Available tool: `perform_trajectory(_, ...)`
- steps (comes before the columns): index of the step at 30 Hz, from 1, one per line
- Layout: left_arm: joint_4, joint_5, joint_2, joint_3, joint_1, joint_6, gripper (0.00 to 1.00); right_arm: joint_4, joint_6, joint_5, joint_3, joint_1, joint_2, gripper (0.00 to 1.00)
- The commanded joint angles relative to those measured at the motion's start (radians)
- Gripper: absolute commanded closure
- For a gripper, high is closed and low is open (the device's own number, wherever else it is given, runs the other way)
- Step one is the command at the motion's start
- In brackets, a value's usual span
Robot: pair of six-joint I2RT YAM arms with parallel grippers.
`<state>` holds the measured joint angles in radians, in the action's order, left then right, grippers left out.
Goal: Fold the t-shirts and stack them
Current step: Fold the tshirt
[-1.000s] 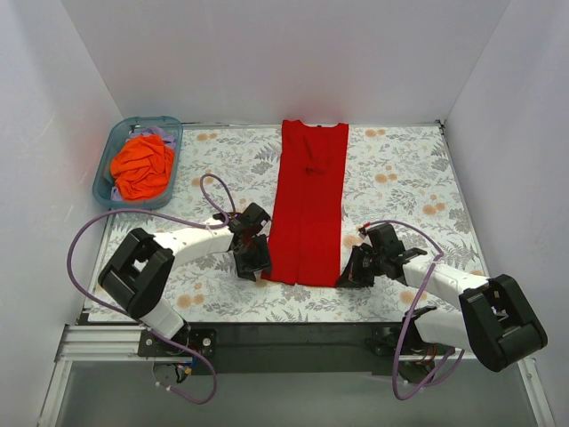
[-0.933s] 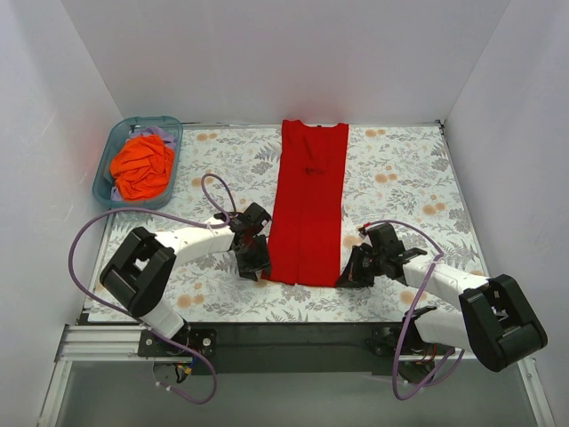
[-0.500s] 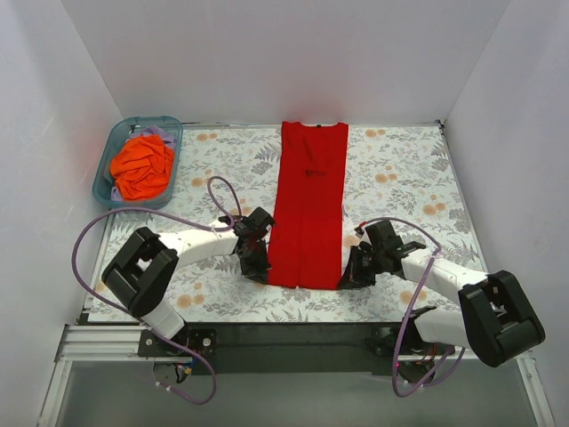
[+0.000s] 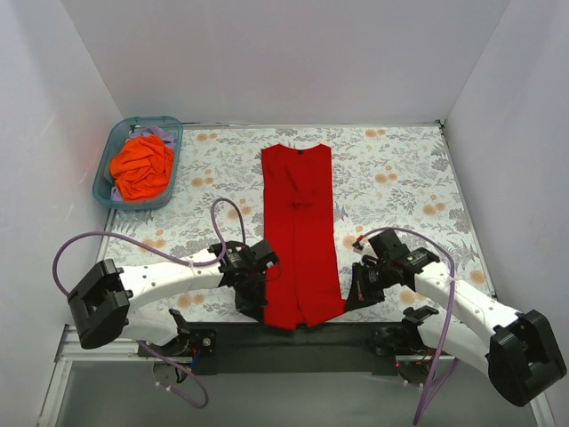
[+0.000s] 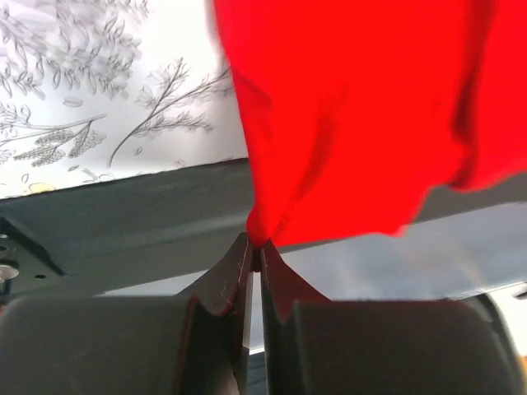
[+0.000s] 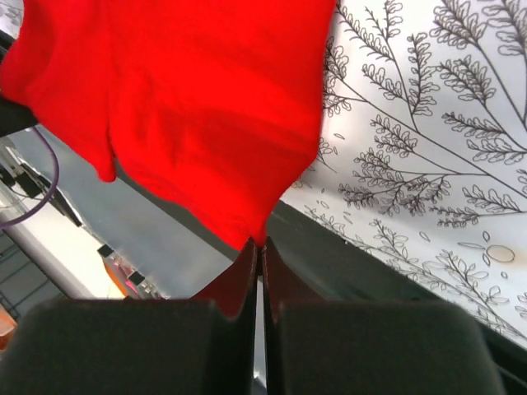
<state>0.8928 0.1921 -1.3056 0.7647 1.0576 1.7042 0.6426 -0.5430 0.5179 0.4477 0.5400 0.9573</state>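
Note:
The red t-shirt [image 4: 300, 236] lies as a long narrow strip down the middle of the floral table, its near end hanging past the table's front edge. My left gripper [image 4: 263, 304] is shut on the near left corner of the red t-shirt [image 5: 346, 123]. My right gripper [image 4: 348, 301] is shut on the near right corner of it [image 6: 189, 123]. Both corners are lifted off the table. The orange t-shirt [image 4: 141, 165] lies crumpled in the teal bin [image 4: 104, 173] at the far left.
The dark front rail [image 4: 356, 332] runs along the table's near edge, under both grippers. White walls close in the left, back and right sides. Purple cables loop from both arms over the table.
Both grippers have pulled toward the near edge with the red t-shirt's bottom corners. The whole shirt has slid toward me and its collar has left the back edge.

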Motion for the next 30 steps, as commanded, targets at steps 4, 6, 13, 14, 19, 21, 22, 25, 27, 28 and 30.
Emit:
perform_trajectory(4, -0.018, -0.017, -0.069, 0.178, -0.226, -0.102, 1.0, 0.042, 0.086, -0.079, 0.25, -0.014, 0.18, 0.99)
perform_trajectory(6, -0.025, -0.071, -0.109, 0.25, -0.283, -0.13, 1.0, 0.04, 0.11, -0.117, 0.331, -0.038, 0.237, 0.99)
perform_trajectory(13, -0.078, -0.169, -0.227, 0.421, -0.455, -0.247, 1.0, 0.037, 0.256, -0.165, 0.655, -0.138, 0.472, 0.99)
perform_trajectory(14, -0.093, -0.177, -0.244, 0.436, -0.465, -0.258, 1.0, 0.037, 0.28, -0.159, 0.677, -0.165, 0.489, 0.99)
perform_trajectory(19, -0.114, -0.285, -0.349, 0.544, -0.496, -0.324, 1.0, 0.026, 0.331, -0.144, 0.769, -0.222, 0.573, 0.99)
perform_trajectory(21, -0.138, -0.31, -0.365, 0.581, -0.501, -0.347, 1.0, 0.019, 0.348, -0.145, 0.795, -0.236, 0.593, 0.99)
perform_trajectory(22, -0.15, -0.325, -0.372, 0.59, -0.504, -0.35, 1.0, 0.008, 0.351, -0.138, 0.801, -0.242, 0.61, 0.99)
perform_trajectory(25, -0.196, -0.347, -0.385, 0.601, -0.515, -0.362, 1.0, -0.027, 0.357, -0.124, 0.816, -0.261, 0.647, 0.99)
perform_trajectory(27, -0.23, -0.353, -0.399, 0.602, -0.522, -0.367, 1.0, -0.041, 0.36, -0.11, 0.829, -0.275, 0.667, 0.99)
perform_trajectory(28, -0.242, -0.355, -0.403, 0.601, -0.528, -0.37, 1.0, -0.049, 0.364, -0.105, 0.835, -0.276, 0.687, 0.99)
perform_trajectory(30, -0.272, -0.356, -0.429, 0.605, -0.535, -0.374, 1.0, -0.066, 0.368, -0.104, 0.853, -0.285, 0.71, 0.99)
